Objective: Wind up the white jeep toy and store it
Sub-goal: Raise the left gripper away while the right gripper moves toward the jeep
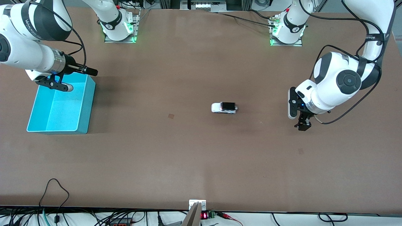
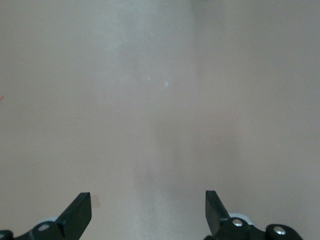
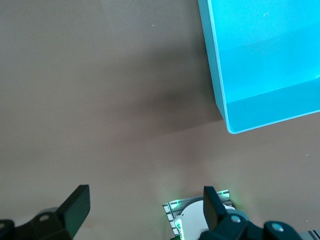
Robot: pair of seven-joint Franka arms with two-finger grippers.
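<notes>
**Jeep Untouched, Both Arms Standing Off**

Nearest the front camera, the left gripper (image 1: 301,121) hung over bare table (image 1: 201,163) toward the left arm's end, its fingers (image 2: 80,212) spread wide with nothing between them. A little farther from the camera, the white jeep toy (image 1: 224,108) sat on its wheels near the middle of the table, well apart from either arm. Farther still, at the right arm's end, the right gripper (image 1: 73,77) hovered over the upper edge of the turquoise bin (image 1: 84,106), its jaws released and holding nothing as well.

From where I stood, the job looked barely begun: no winding, no storing yet. The next move seemed to call for one gripper, likely the left, to come in over the jeep and line its fingers across the narrow body, so the toy could be gripped firmly for winding before the trip to the bin.
</notes>
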